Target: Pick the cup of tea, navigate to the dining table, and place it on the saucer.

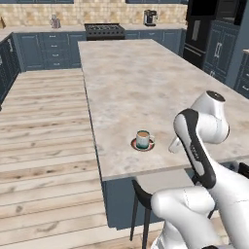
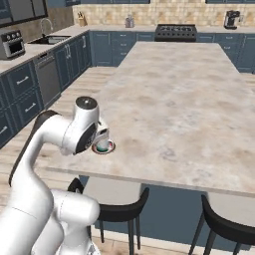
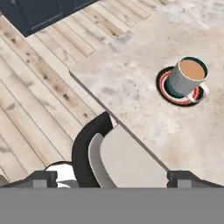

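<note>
My left base view looks forward and down from behind my arm, along the dining table [image 1: 146, 87] toward the far cabinets. My right base view takes the same table from the other side. The view along my hand looks down from close above the table's near edge. All three share the cup of tea [image 3: 187, 77] on its saucer [image 3: 165, 89].
</note>
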